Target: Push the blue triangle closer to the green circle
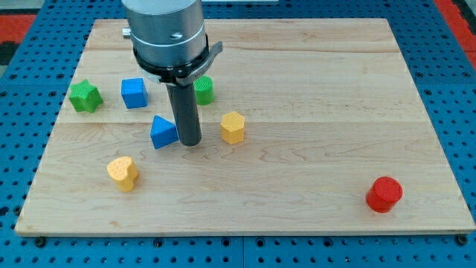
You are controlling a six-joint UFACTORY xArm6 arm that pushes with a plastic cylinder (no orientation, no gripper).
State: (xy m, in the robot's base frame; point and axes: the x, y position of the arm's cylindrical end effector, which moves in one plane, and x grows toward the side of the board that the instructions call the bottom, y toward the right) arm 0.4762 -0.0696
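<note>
My tip (190, 141) rests on the wooden table (312, 89) just right of the blue triangle (163, 132), touching or almost touching it; there is no pincer, only the dark rod; the green circle (204, 90) sits just behind the rod, partly hidden, slightly right; a blue cube (134, 93) and green star (85, 96) lie far left; a yellow hexagon (233, 127) lies right of my tip; a yellow heart (123, 173) sits near left; a red cylinder (384, 194) stands well apart, near right.

A pale wooden surface (312, 112) with visible grain lies on a blue base (454, 89) dotted with small holes; a red patch (22, 22) shows at the view's top left, lighting even
</note>
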